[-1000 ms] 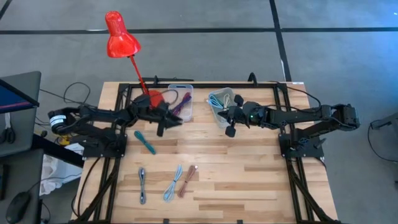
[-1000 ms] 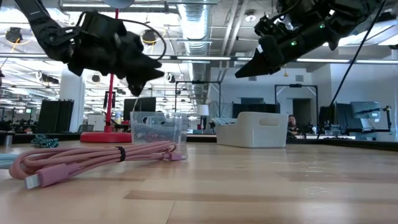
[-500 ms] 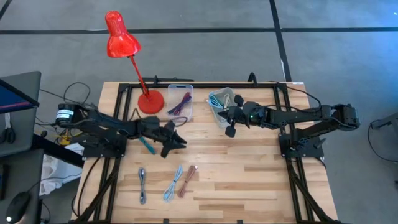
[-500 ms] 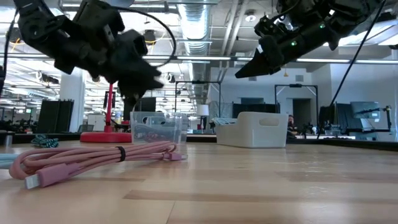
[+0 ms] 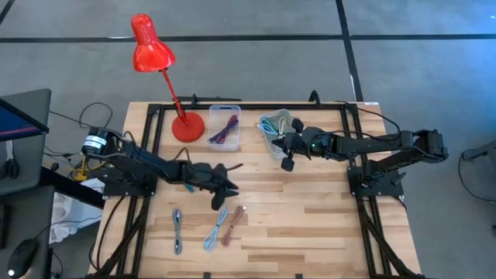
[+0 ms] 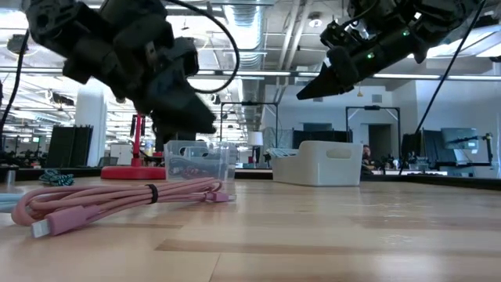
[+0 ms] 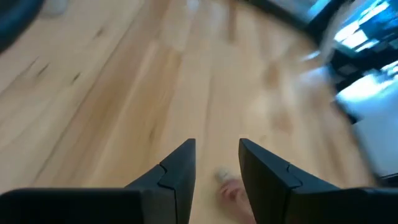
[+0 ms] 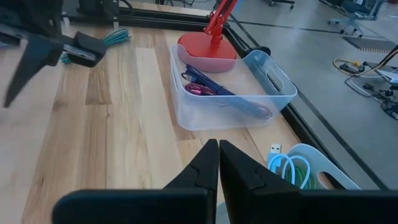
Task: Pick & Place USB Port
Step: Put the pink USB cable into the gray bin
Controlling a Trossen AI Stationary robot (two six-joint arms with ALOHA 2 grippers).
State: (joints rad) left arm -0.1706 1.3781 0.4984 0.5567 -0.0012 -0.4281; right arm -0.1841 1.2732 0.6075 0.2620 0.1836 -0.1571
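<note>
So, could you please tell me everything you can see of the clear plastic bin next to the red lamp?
The clear plastic bin is a rectangular, see-through tub with rounded corners, a rolled rim and a cut-out handle in one end wall. It stands upright and lidless at the table's far edge, close beside the red lamp's base; whether they touch is unclear. Inside lie bundled purple and magenta cables. A white bin sits apart on its other side. Neither hand touches it.

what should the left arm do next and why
Probably lower the left end effector onto the pink cable. Its fingers are open and empty, still well above the table and short of the cables, and the wrist view shows the pink cable's end between them.
</note>
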